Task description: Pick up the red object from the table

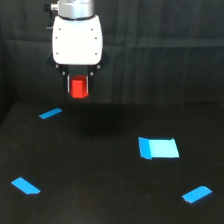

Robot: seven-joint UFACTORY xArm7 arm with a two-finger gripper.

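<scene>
Gripper (78, 86) clamped on red block (78, 88), held above table (100, 170), far left, blue tape rect (159, 148) near right

Dim, soft-focus picture with blurred edges throughout. The white gripper (78, 88) body glows brightest, slightly overexposed. A faint dark shadow smudges the black table (100, 190) below it.

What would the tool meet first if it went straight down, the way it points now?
Probably bare table. The tool holds the red block aloft, and no tape seems directly below, though depth is unclear.
</scene>
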